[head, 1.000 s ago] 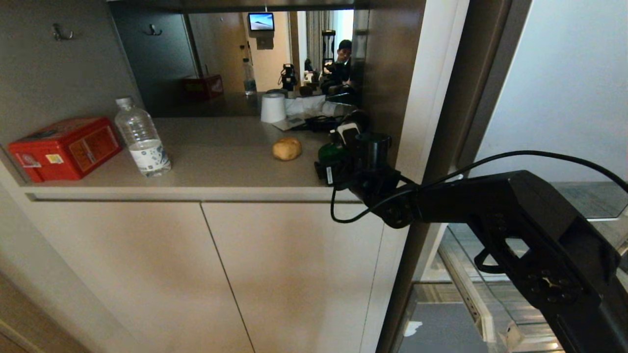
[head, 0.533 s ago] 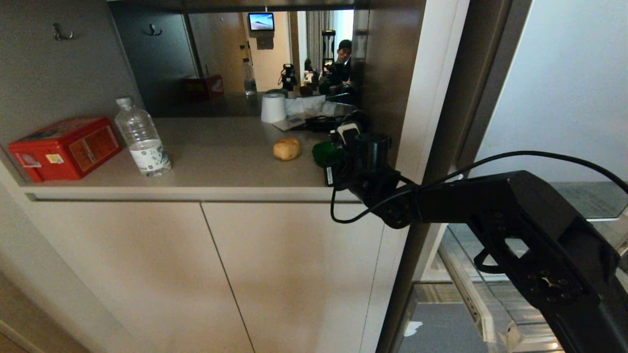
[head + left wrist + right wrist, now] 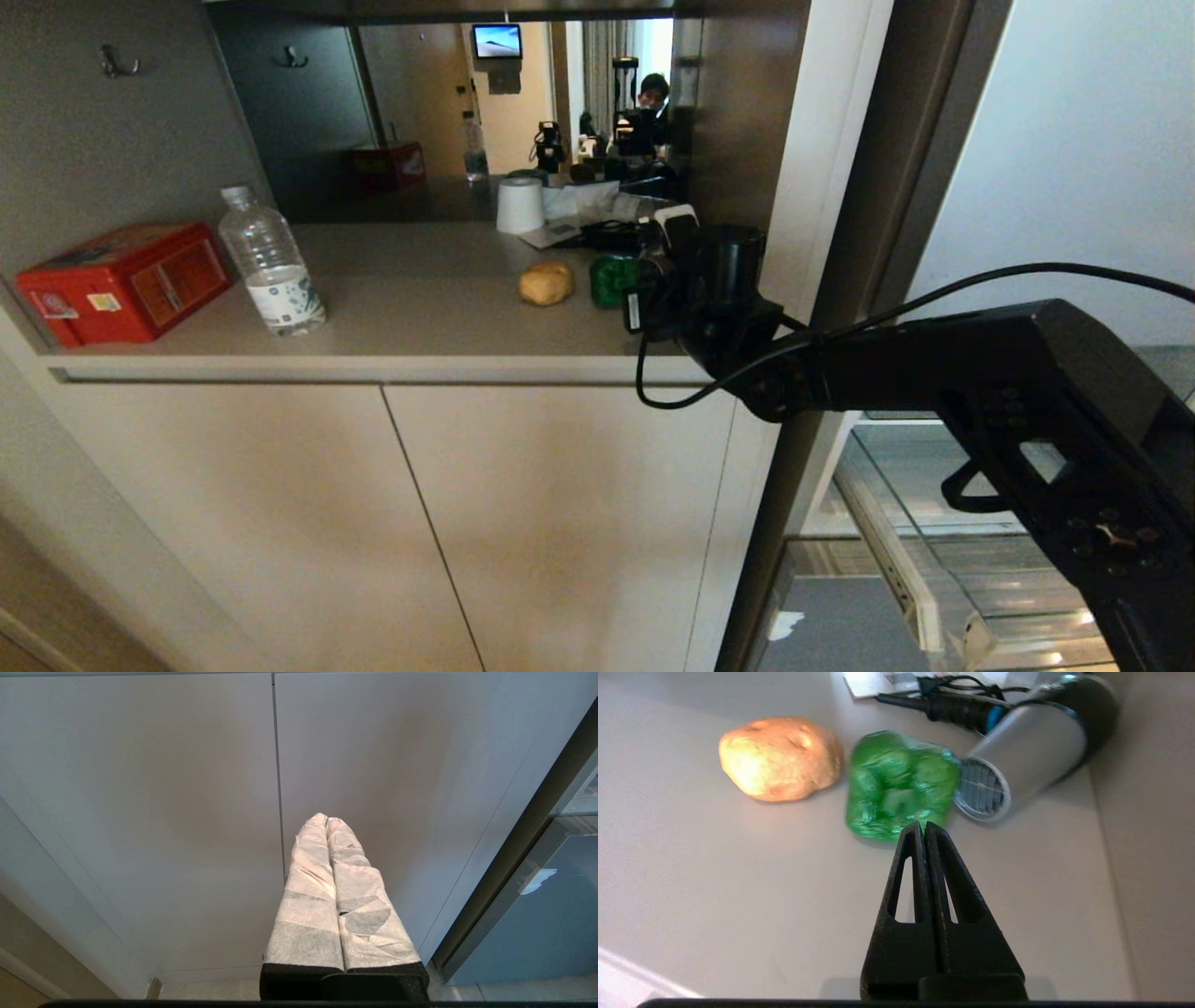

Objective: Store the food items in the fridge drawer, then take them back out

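On the table's right end, the green bell pepper (image 3: 901, 791) sits free beside the potato (image 3: 781, 758), while the right gripper (image 3: 923, 830), jaws clenched on nothing just short of it, risks nudging it into the silver cylinder (image 3: 1029, 751).

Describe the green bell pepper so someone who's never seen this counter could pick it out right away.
Look at the beige counter set in the niche above the pale cabinet doors. Toward its right end, the green bell pepper lies between a tan potato and a silver cylinder. It is the only glossy, lobed, bright green thing there.
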